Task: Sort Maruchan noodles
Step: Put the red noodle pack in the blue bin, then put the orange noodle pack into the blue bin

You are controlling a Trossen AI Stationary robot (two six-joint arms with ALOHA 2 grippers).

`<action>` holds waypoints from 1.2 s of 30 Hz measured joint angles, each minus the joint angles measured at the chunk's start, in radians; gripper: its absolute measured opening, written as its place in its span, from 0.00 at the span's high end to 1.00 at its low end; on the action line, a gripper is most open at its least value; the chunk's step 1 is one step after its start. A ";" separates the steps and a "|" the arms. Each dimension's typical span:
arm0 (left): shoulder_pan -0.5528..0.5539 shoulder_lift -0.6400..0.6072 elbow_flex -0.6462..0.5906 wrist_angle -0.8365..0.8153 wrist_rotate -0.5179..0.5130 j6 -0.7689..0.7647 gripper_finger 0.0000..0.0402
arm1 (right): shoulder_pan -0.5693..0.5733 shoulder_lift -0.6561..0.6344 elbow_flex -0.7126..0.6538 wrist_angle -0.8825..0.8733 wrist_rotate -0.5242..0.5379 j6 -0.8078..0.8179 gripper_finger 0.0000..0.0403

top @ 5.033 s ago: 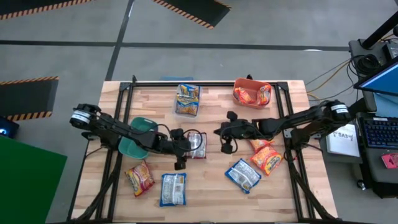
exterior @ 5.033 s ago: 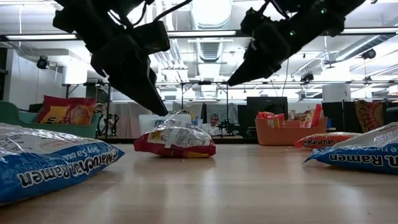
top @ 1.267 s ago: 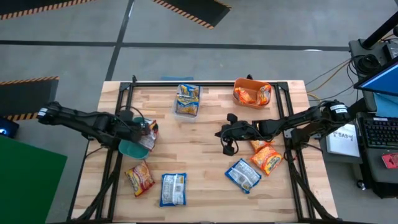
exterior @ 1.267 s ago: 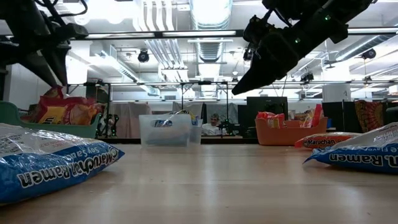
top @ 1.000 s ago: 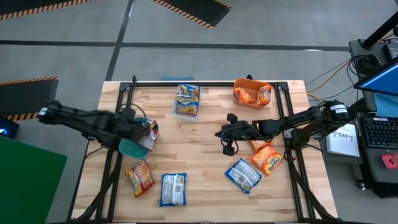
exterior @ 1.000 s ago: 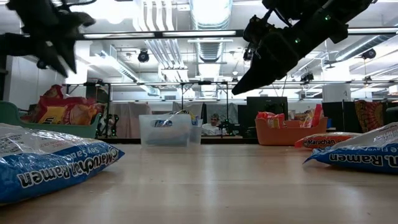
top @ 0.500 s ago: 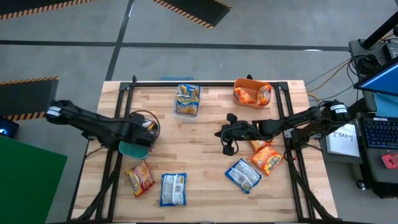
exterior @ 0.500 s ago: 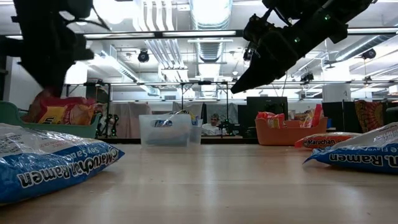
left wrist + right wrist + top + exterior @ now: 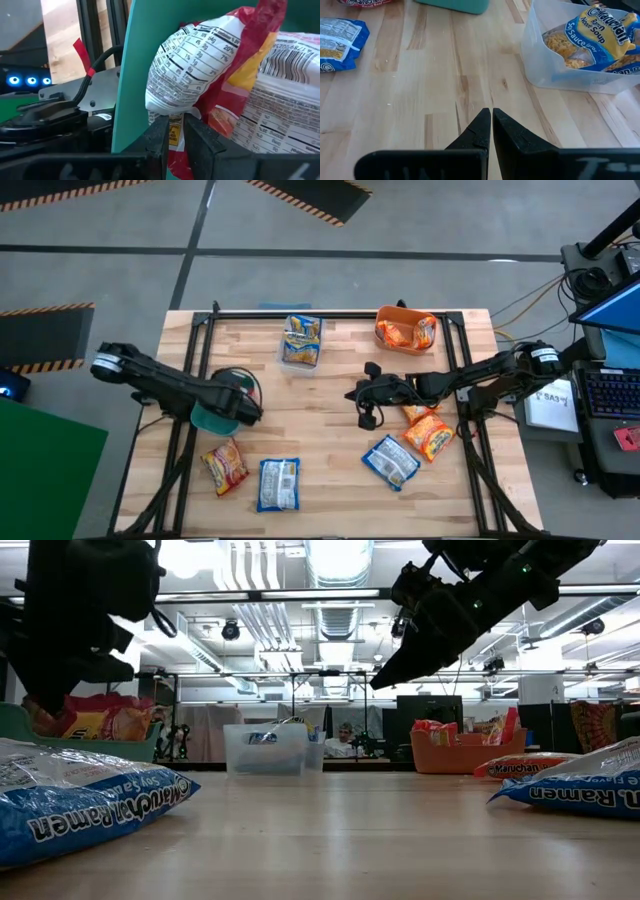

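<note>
High view: packets [image 9: 278,483] near teal bin [image 9: 207,418]

Setting: robotics lab / industrial test bay. Wooden table [image 9: 330,430] on a black metal frame stands on a grey concrete floor [image 9: 420,220] marked w/ orange-black hazard tape [image 9: 310,195]. Beside the table: monitor [image 9: 612,310], keyboard [image 9: 610,392] and loose cables (operator station). Low view shows exposed ceiling ducts [image 9: 335,565], strip lights, more benches and equipment behind, plus a person [image 9: 345,738] seated in the background.
</note>
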 joint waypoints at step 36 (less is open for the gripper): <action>-0.022 -0.067 0.143 1.041 -0.114 1.531 0.90 | 0.000 -0.068 0.222 -0.895 -0.009 0.460 0.98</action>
